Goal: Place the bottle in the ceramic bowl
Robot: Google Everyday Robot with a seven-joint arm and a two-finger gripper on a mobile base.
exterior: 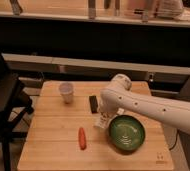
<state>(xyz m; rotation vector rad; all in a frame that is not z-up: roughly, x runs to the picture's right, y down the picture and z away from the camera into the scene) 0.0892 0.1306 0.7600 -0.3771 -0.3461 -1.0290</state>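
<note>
The dark green ceramic bowl (126, 132) sits on the wooden table (53, 135) at the right front. My white arm reaches in from the right and bends down just left of the bowl. My gripper (103, 116) hangs at its end, shut, with no bottle in it. The gripper is held roughly upright, well above the table, right beside the bowl's left rim and outside it. The arm's wrist hides most of the gripper.
An orange carrot-like stick (82, 138) lies on the table left of the bowl. A white paper cup (66, 92) stands at the back left. A small black object (93, 103) lies near the arm's bend. A dark chair (3, 107) stands to the left.
</note>
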